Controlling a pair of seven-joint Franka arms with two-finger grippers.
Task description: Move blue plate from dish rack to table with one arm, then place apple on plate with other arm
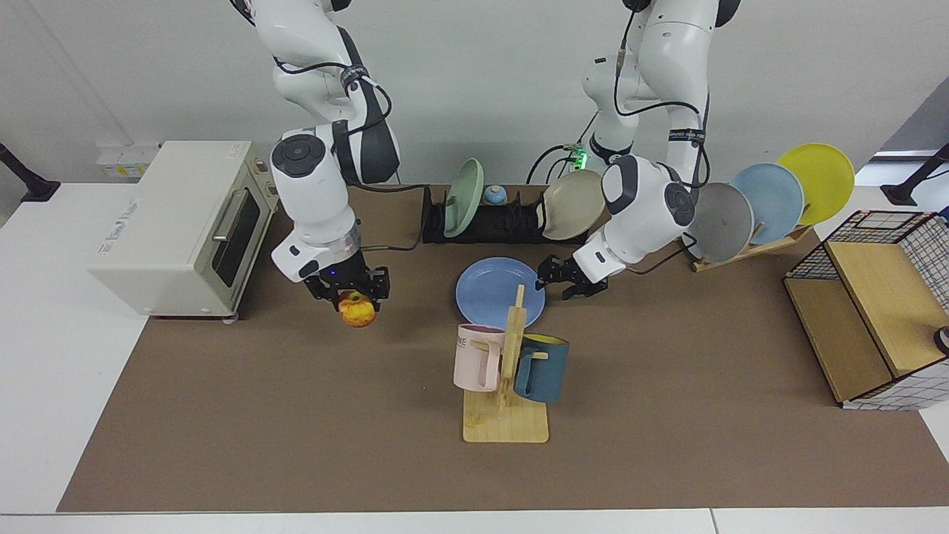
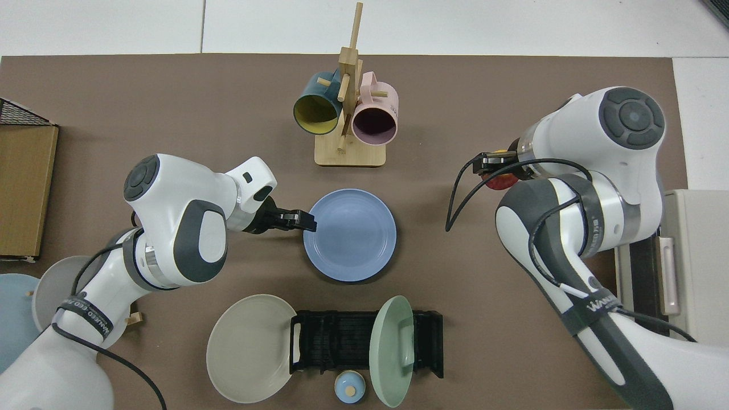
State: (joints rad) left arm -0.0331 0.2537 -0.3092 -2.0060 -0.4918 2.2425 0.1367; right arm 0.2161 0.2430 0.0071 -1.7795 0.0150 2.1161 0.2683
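Over by the toaster oven [image 1: 182, 226], the right gripper [image 1: 354, 295] hangs above the mat with its fingers clamped on the apple [image 1: 357, 311], which dangles just beneath them, clear of the table [image 1: 296, 415]. Across from it, past the apple's side, the blue plate [image 1: 495, 291] lies flat on the mat, between the black dish rack [image 1: 489, 222] behind and the wooden mug stand [image 1: 508, 386] in front. Now the left gripper [image 1: 569, 282]: it sits low just beside the plate's rim, fingers spread apart and holding nothing. From above, its fingertips [image 2: 307, 221] are right at the plate's [image 2: 350, 234] edge. A green plate [image 2: 390, 350] stands in the rack [image 2: 342, 341]; a beige plate [image 2: 250, 347] leans off its end.
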